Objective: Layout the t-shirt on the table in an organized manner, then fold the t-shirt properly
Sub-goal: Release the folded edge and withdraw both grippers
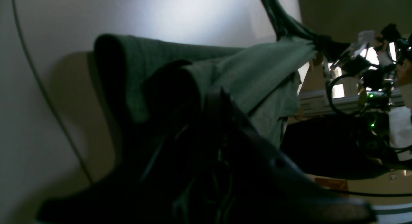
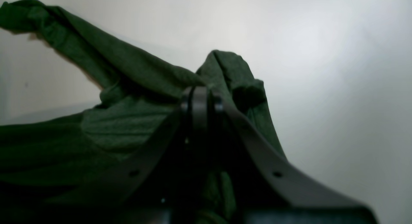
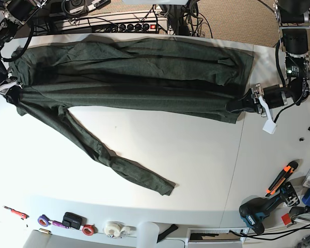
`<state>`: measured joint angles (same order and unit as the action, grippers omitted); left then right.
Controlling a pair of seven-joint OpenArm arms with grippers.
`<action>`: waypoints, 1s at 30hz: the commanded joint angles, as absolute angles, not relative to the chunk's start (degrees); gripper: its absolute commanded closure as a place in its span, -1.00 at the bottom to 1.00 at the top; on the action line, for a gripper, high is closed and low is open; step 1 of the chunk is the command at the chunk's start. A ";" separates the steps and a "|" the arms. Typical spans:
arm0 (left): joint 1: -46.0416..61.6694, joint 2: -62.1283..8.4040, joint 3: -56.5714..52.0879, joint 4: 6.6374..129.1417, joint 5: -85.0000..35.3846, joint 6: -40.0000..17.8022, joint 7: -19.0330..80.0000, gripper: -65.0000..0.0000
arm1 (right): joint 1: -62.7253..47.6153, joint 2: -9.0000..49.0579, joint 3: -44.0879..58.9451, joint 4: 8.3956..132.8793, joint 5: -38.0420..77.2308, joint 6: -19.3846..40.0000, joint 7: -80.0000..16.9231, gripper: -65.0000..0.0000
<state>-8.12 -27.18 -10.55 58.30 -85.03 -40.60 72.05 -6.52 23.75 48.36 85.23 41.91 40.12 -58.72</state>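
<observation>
Left end effector (image 3: 232,107) and right end effector (image 3: 10,93) each pinching t-shirt (image 3: 139,72), stretched between them over table (image 3: 196,155)

A: Which tools are lying nearest the left pincer?
B: A cordless drill (image 3: 259,213) is lying well below it at the near edge, and an orange-handled cutter (image 3: 280,177) is resting between the two.

A: And toward the right pincer's side?
B: A red-handled screwdriver (image 3: 15,212), a purple tape roll (image 3: 43,220) and a white tape roll (image 3: 114,229) are sitting along the near edge, well apart from it. A power strip (image 3: 125,27) is glowing red beyond the far edge.
</observation>
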 commanded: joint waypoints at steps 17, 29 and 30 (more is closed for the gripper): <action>-9.45 -31.20 -10.81 60.55 -85.00 -40.00 71.96 0.02 | -3.36 26.87 48.93 86.26 42.61 40.00 -47.07 0.06; -14.41 -37.21 -20.95 64.60 -85.00 -40.00 71.99 0.02 | 11.44 24.16 45.56 85.71 37.85 40.00 -47.29 0.06; -14.85 -37.52 -21.32 64.60 -85.00 -40.00 71.99 0.02 | 12.51 23.79 43.90 84.75 36.56 40.00 -47.09 0.06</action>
